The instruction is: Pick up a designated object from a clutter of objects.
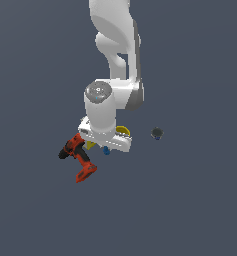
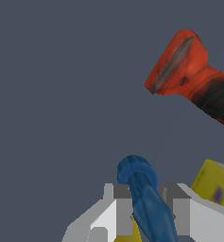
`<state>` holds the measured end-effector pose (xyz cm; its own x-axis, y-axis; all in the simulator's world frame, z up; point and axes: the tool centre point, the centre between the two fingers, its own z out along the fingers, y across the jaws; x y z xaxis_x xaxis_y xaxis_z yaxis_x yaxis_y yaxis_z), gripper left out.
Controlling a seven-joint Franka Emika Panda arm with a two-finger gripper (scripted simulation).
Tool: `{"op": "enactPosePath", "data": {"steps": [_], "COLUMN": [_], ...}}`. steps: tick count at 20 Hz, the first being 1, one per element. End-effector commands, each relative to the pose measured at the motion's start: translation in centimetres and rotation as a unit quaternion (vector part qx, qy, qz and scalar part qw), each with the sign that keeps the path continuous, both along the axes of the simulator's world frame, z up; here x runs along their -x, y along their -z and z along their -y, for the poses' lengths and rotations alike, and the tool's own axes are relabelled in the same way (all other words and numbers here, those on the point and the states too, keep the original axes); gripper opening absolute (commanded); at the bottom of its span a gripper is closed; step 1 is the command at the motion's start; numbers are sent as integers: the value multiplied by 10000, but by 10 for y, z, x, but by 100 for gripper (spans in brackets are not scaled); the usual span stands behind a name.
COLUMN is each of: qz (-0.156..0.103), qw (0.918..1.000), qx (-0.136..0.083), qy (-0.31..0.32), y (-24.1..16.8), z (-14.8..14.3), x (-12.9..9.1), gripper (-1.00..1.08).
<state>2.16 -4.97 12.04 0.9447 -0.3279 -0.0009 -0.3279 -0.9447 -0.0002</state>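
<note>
- Exterior view only: my white arm (image 1: 112, 60) comes down from the top centre of the frame, smooth rounded links, with a grey cap on the joint above the wrist.
- Exterior view only: a small dark round item (image 1: 157, 133) sits alone right of centre, well apart from everything else.
- Exterior view: the power drill (image 1: 77, 157) lies whole at lower left of centre, red body with black nose, just beside my wrist housing.
- Wrist view shows only the drill's flared red base and part of its black-mottled handle, upper right of the frame.
- Exterior view: a yellow cup (image 1: 122, 130) edge peeks out behind my hand, mostly hidden.
- Wrist view: a yellow box corner (image 2: 216, 188) with a white face shows at right edge, lower part.
- My gripper (image 2: 146, 208) is at bottom centre of the wrist view, blocky grey and white fingers (image 2: 181, 208).
- The blue piece (image 2: 144, 198) reads here as a long rounded rod with a ridged cap end, glossy, not block-like.
- It stands between my fingers, which sit tight on both sides of it: clamped on it.
- Exterior view: the same blue piece is only a tiny speck just under my hand, centre of the frame.
</note>
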Motion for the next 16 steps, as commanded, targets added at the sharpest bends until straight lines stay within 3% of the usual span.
{"op": "enactPosePath", "data": {"steps": [1, 16], "qz": [5, 5], "qw": [10000, 10000], "qx": [-4, -9], "qy": [2, 3], "y": [-21, -159], "z": [9, 65], "x": [10, 71], "gripper": [-100, -100]}}
